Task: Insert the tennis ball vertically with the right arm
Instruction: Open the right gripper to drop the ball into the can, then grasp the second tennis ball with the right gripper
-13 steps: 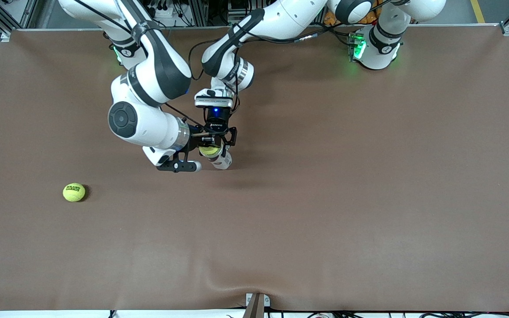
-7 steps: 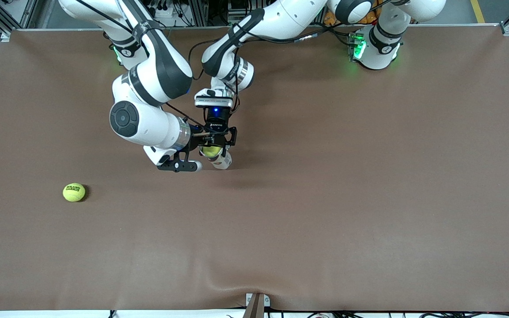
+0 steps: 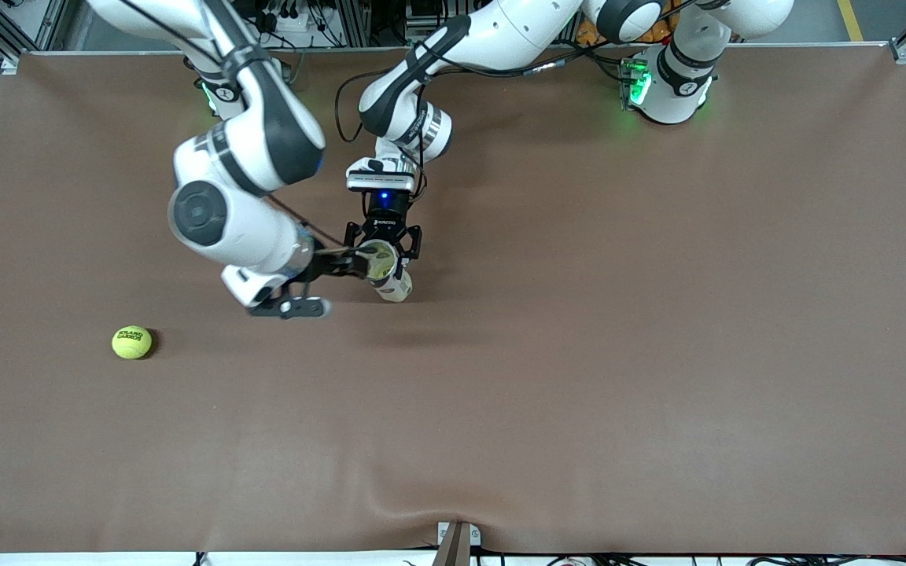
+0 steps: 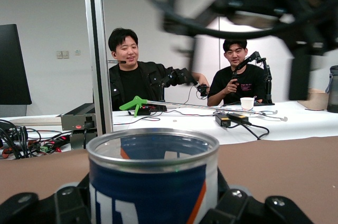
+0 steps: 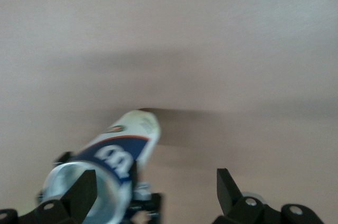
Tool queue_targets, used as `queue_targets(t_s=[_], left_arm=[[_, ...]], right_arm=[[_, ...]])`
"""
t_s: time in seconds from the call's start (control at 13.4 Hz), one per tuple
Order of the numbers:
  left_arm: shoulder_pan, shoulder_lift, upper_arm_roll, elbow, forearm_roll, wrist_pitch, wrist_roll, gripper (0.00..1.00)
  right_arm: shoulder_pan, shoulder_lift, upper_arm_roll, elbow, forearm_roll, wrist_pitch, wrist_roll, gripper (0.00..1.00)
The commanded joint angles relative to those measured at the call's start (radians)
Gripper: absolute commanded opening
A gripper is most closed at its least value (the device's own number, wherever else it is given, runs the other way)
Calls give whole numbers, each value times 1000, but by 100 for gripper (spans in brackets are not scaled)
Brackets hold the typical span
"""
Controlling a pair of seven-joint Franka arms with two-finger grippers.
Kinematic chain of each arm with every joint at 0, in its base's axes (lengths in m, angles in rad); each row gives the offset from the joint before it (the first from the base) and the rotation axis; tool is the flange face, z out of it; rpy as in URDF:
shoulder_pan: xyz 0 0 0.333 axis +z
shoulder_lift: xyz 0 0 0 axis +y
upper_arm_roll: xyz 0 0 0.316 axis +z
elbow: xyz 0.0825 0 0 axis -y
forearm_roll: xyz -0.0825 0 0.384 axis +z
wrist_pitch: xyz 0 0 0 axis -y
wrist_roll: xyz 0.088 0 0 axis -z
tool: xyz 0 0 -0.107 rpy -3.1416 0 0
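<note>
Gripping: can (image 3: 392,288) is held upright, mouth up, by left gripper (image 3: 381,253).
Right gripper (image 3: 289,307): spread, empty, beside can.
Tennis ball (image 3: 131,342): toward right arm's end edge; right arm nearer.

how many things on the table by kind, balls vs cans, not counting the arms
tennis ball: 1 in plain view, tennis ball on the brown table toward the right arm's end
can: 1, can held upright in the left gripper
total: 2; whether a ball sits in the can cannot be told
right gripper open beside the can
</note>
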Motion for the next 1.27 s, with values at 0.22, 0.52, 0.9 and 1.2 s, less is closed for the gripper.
queue_targets(t_s=[0.22,0.52,0.9,1.2], left_arm=[[-10,14,9,20,26,-27,-35,83],[-10,12,9,20,25,-30,-35,84],[-9,8,9,20,25,-30,-35,84],[-9,8,8,20,23,-30,-35,84]], right_arm=[[-218,-1,11,-16,-162,-63,-255,100],[-325,42,11,-19,-254,-14,-437,100],[-488,150,12,-10,-273,167,-736,100],[-561,229,12,-5,-270,281,-881,100]])
